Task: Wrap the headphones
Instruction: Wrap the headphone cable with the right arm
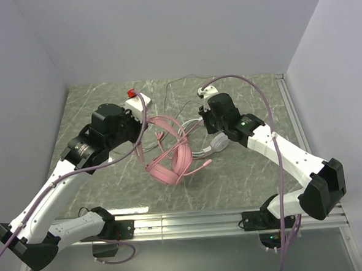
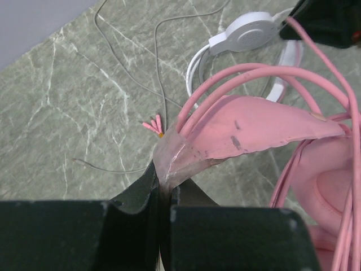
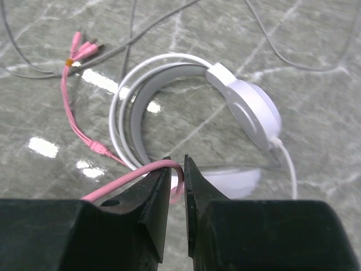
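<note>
The pink headphones (image 1: 169,164) stand tilted at the table's middle, with their thin pink cable (image 2: 265,70) looped in several strands over the headband (image 2: 254,127). My left gripper (image 2: 164,178) is shut on the end of that pink headband; in the top view it (image 1: 143,127) is at the headset's left. My right gripper (image 3: 177,165) is shut on the pink cable (image 3: 121,182), just above the white headphones (image 3: 248,107), which lie flat on the table. In the top view the right gripper (image 1: 206,126) is beside the white headphones (image 1: 217,144). The pink plugs (image 3: 79,49) lie on the table.
The white headset's thin pale cable (image 1: 179,85) trails loosely over the far part of the marble table (image 1: 93,104). A metal rail (image 1: 192,221) runs along the near edge. Walls close the left, far and right sides.
</note>
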`<state>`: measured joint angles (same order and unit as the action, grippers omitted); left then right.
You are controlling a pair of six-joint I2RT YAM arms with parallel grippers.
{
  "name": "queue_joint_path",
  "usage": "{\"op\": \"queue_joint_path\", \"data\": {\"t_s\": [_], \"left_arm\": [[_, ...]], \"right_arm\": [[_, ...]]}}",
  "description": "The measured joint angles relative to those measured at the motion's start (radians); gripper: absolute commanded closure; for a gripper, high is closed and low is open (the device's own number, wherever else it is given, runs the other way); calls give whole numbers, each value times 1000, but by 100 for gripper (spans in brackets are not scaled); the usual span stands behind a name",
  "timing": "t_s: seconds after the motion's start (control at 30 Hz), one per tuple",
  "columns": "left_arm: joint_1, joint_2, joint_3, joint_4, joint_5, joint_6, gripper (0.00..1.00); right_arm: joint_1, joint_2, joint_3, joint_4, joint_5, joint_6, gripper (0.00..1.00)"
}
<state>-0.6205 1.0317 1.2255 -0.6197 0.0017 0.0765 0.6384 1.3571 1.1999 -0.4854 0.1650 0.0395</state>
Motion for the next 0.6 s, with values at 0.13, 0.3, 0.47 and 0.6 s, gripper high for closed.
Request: {"op": "queue_joint_path", "data": {"t_s": [0.13, 0.3, 0.47, 0.6], "left_arm": [[0, 24, 102, -61, 10, -71, 100], [1, 97, 257, -143, 16, -194, 100], [1, 133, 298, -180, 24, -276, 100], [1, 142, 323, -227, 43, -306, 100]], "right_arm": [[-11, -1, -57, 93, -71, 0, 79], [-21, -1, -128, 218, -172, 16, 75], [-33, -8, -214, 362, -285, 27, 68], [-50, -25, -292, 506, -358, 47, 61]]}}
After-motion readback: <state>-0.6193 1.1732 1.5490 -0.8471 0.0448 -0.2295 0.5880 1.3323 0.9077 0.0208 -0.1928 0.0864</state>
